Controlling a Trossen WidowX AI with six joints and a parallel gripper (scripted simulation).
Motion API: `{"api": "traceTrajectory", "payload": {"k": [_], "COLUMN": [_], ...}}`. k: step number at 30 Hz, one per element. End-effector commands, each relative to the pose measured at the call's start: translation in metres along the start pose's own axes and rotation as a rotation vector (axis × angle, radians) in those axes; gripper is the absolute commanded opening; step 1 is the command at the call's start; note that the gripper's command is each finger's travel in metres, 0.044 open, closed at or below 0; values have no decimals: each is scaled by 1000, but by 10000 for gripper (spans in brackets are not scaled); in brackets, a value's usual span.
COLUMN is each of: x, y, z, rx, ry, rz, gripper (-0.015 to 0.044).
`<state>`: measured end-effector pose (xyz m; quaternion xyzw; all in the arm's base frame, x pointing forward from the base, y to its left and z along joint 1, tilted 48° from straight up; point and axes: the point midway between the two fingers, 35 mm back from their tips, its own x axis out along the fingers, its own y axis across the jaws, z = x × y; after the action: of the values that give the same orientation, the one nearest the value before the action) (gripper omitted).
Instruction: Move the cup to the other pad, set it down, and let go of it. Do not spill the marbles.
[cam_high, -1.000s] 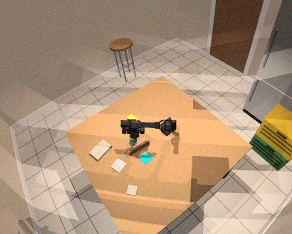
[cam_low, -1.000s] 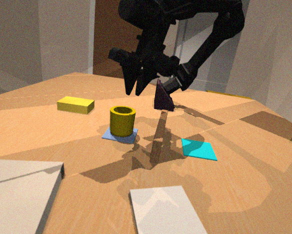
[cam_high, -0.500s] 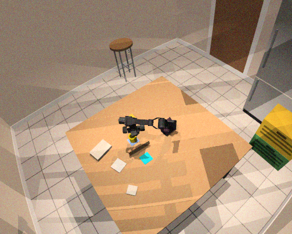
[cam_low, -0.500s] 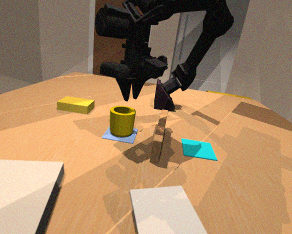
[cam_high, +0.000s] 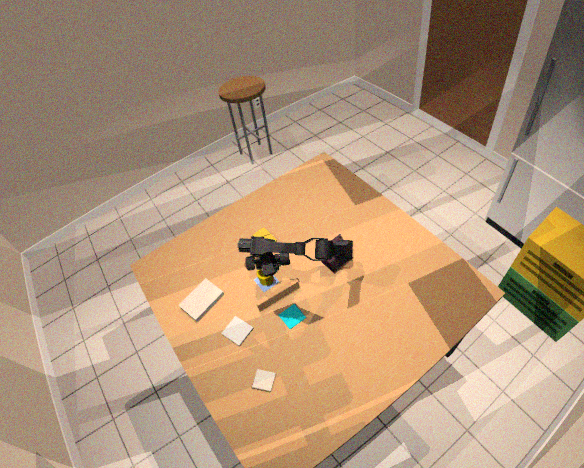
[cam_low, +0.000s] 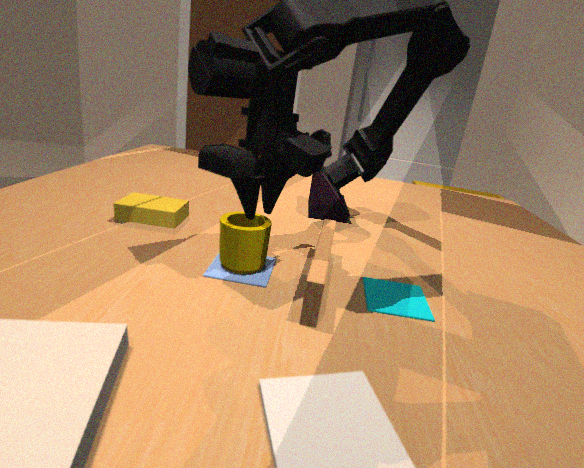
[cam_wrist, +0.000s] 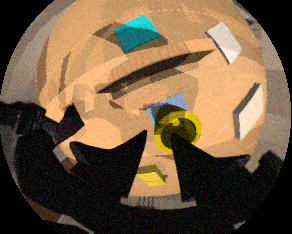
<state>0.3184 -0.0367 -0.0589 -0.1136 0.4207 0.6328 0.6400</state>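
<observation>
The yellow cup (cam_high: 265, 278) (cam_low: 244, 247) (cam_wrist: 196, 131) stands upright on the blue pad (cam_high: 266, 288) (cam_low: 215, 273) (cam_wrist: 170, 102). Small coloured marbles (cam_wrist: 174, 122) show dimly inside it in the wrist view. The teal pad (cam_high: 292, 316) (cam_low: 400, 299) (cam_wrist: 136, 33) is bare. My gripper (cam_low: 259, 215) (cam_wrist: 159, 133) is partly open and empty, pointing down just above the cup's rim. In the wrist view one fingertip overlaps the cup's mouth and the other is outside the rim. The arm hides the fingertips in the top view.
A low wooden bar (cam_high: 279, 295) (cam_low: 311, 302) (cam_wrist: 160, 66) stands between the two pads. A yellow block (cam_high: 263, 233) (cam_low: 150, 210) (cam_wrist: 151, 175) lies behind the cup. White slabs (cam_high: 201, 299) (cam_high: 237, 330) (cam_high: 264, 380) lie toward the table's near left side.
</observation>
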Motion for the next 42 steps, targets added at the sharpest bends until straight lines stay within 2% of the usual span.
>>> {"api": "traceTrajectory", "payload": {"k": [1, 24, 42], "x": [8, 38, 36], "y": [1, 3, 2], "z": [1, 1, 1], "rx": [4, 3, -1], "ry": [-5, -7, -2], "rz": [3, 4, 4], "gripper": [167, 167, 47]}}
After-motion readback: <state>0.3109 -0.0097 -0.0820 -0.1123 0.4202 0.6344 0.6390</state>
